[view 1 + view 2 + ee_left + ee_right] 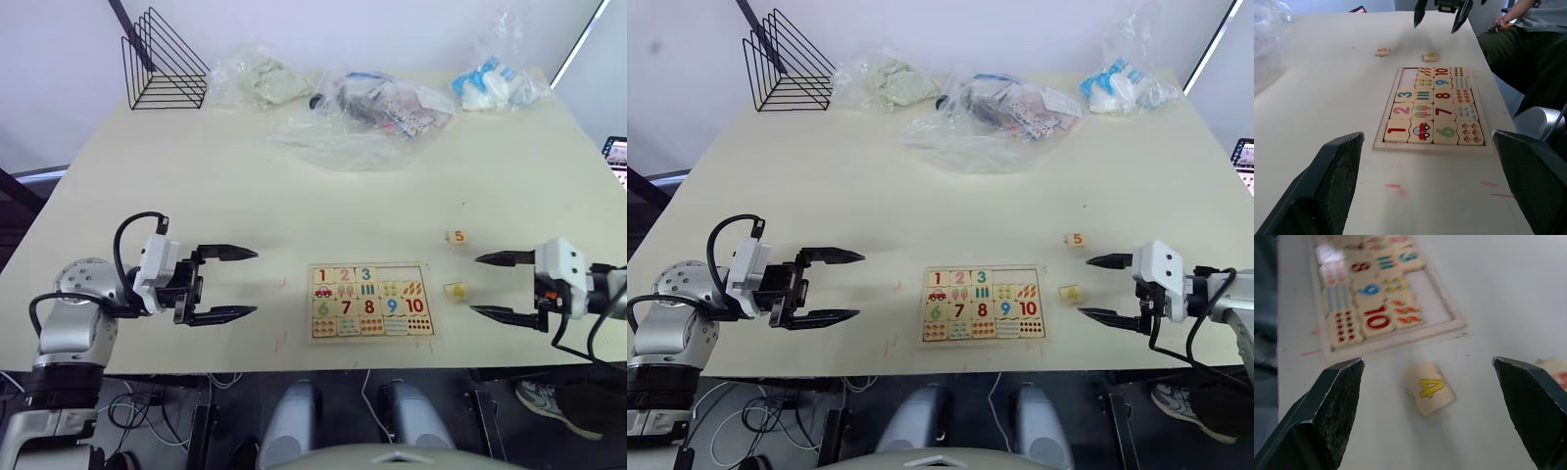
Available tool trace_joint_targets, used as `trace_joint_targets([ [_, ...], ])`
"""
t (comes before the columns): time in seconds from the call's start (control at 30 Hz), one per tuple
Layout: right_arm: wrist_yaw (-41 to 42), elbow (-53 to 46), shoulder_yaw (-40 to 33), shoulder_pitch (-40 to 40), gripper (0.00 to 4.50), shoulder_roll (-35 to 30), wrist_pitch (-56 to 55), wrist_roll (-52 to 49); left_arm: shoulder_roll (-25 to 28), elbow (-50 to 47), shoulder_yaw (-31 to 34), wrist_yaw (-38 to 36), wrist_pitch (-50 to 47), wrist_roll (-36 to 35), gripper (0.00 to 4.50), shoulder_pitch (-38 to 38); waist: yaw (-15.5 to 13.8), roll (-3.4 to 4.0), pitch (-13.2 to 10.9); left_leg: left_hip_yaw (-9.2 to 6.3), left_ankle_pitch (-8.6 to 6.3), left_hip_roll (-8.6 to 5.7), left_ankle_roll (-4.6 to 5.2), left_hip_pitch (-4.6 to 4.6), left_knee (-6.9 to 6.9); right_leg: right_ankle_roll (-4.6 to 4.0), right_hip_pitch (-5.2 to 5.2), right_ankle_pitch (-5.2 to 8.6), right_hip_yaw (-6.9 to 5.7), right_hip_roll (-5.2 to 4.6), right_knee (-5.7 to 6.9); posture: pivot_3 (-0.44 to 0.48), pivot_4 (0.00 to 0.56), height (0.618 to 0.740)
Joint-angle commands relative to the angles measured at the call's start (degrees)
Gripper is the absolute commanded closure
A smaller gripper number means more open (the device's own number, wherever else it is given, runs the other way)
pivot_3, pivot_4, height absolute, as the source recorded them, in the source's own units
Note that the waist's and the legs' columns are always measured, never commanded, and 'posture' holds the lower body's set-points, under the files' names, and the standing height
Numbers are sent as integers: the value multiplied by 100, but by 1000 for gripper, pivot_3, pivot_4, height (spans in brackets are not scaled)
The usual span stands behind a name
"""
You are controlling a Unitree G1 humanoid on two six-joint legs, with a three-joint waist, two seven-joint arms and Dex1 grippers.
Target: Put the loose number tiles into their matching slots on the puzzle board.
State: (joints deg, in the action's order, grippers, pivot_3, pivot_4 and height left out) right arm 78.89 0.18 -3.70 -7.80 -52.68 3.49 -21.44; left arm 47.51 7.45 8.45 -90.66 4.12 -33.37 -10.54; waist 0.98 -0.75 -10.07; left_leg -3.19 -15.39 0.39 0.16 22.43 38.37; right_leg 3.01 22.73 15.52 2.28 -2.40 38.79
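Both grippers are hovering released over the table point(245, 176), fingers spread wide and grasping nothing. Right gripper point(495, 286) is sitting at the right, just beyond the yellow 4 tile point(455, 291), which is lying loose on the table just right of the puzzle board point(371, 301) and apart from its rim. Left gripper point(227, 284) is hanging well to the left of the board, pointing toward it. Tiles 1, 2 and 3 are lying in the far row of slots point(343, 275), while the two slots at that row's right end point(401, 274) are showing bare. Farther from the robot, the 5 tile point(457, 236) is lying alone on the table. Clear plastic bags point(362, 108) and a black wire rack point(165, 61) are resting along the far edge.
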Motion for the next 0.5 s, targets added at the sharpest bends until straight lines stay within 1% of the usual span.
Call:
trace_joint_targets([
  [0.03, 640, 576, 327, -518, 132, -110, -412, 220, 114, -97, 21, -184, 46, -137, 0, -43, 1, -1, -1, -2, 0, -1, 0, -1, 1, 0, -1, 0, 3, -2, 1, 0, 150, 740],
  [0.17, 965, 1198, 619, -1009, 132, -34, -739, 459, 142, -115, -25, -184, 54, -184, 0, -39, -1, 2, -3, -5, 0, 0, 0, -1, 1, 0, 0, 0, 0, -2, 1, 0, 150, 740],
  [0.3, 1264, 2028, 959, -1528, 132, 85, -1369, 839, 236, -179, -96, -184, 60, -373, 0, 20, 2, 6, -6, -8, 0, 0, 0, -2, 1, 0, 1, 0, -1, -3, 3, 0, 150, 740],
  [0.4, 1293, 2464, 1044, -1806, 132, 236, -1649, 949, 337, -161, -138, -184, 93, -468, 0, 86, 8, 8, -8, -7, 0, 0, 0, -2, 0, -1, 2, 0, 1, -3, 4, 0, 150, 740],
  [0.5, 1346, 2682, 1110, -1977, 132, 357, -1778, 1016, 416, -99, -181, -184, 181, -495, 0, 129, 9, 12, -11, -11, 0, 0, 0, -3, 0, -1, 3, 0, 3, -3, 4, 0, 150, 740],
])
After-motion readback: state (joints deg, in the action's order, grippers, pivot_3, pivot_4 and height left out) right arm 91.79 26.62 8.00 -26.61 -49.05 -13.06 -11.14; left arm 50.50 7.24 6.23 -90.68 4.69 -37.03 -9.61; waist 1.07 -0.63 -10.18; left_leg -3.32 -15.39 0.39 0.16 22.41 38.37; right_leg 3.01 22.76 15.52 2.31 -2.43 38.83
